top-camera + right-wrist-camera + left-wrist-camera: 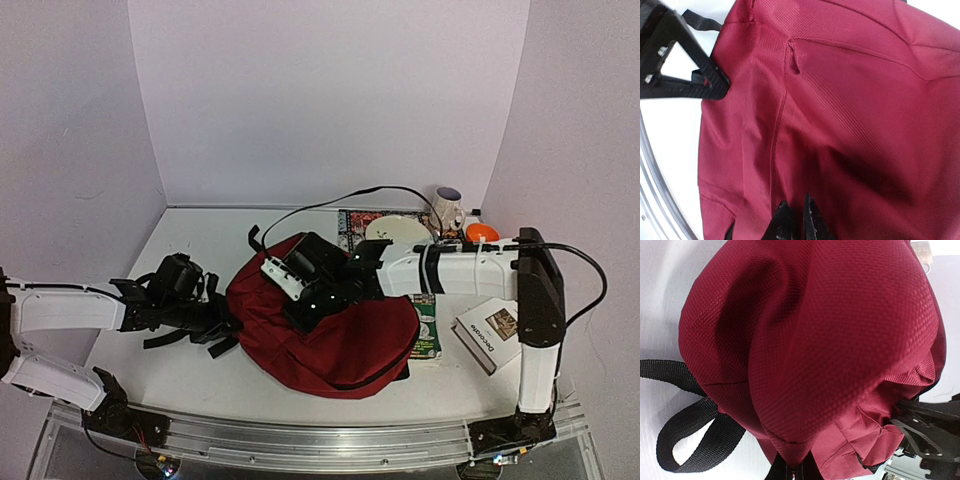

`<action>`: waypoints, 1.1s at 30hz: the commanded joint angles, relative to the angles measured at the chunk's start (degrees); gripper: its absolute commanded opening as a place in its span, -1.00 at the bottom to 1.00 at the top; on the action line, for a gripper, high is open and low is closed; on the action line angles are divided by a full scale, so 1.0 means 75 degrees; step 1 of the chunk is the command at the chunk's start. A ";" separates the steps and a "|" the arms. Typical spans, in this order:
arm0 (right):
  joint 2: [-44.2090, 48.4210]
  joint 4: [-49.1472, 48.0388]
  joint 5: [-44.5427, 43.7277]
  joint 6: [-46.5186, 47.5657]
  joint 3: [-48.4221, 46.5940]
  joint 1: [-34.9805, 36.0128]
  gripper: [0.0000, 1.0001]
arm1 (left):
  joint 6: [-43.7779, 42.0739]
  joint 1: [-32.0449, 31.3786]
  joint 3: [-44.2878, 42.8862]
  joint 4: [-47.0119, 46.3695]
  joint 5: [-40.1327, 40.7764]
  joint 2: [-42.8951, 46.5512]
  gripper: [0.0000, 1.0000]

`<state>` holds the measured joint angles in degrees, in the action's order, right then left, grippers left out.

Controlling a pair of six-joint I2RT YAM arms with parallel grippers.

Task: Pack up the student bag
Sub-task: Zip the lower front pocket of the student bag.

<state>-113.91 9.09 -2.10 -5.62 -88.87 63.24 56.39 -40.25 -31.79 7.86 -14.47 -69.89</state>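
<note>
Backpack handling with both arms engaged. The student bag (340, 340) lies slumped on the table (190, 385), directly under the right claw (801, 220) and reaching out ahead of the left claw (796, 471), whose wrist view it almost fills. The left claw is fully closed, and a pointed fold at the bag's lower seam runs down between its fingers, so it reads as clamped on the fabric. The right claw is drawn narrow, with only a sliver between its tips, which rest against the red cloth. Whether a fold is pinched there cannot be told. Black straps (690, 440) loop loosely to the left of the left claw's line of reach. A green book (427, 330) lies partly under the bag's edge, on the far side of the bag from the left claw, and a white box (490, 335) sits beyond it, well apart from both claws. No opening into the bag shows in any view, so packing appears not yet begun. Risks, as judged: a thin pinch on soft weave may slip once either arm pulls. Pulling against each other could drag the whole bag across the green book and push it away. A loose strap could snag the left claw as it moves.
</note>
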 commanded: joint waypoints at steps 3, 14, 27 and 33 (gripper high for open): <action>-0.0386 -0.0100 0.0055 -0.0343 -0.0492 -0.0017 -0.72 | -0.0180 -0.0015 -0.0159 0.0042 -0.0055 0.0172 -1.00; -0.0099 -0.0099 -0.0379 -0.0469 -0.0346 -0.0047 -0.98 | -0.0215 -0.0012 -0.0044 0.0052 0.0024 0.0161 -1.00; 0.0959 0.0340 -0.0926 -0.0806 0.0301 -0.0171 -1.00 | -0.0242 -0.0012 0.0111 0.0263 0.0544 0.0311 -1.00; 0.1277 0.0360 -0.1269 -0.1348 0.0528 -0.0307 -1.00 | -0.0273 -0.0012 0.0279 0.0323 0.0918 0.0176 -1.00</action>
<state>-107.48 9.66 -7.75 -12.08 -85.89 61.88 55.39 -40.45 -30.83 9.28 -11.84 -68.95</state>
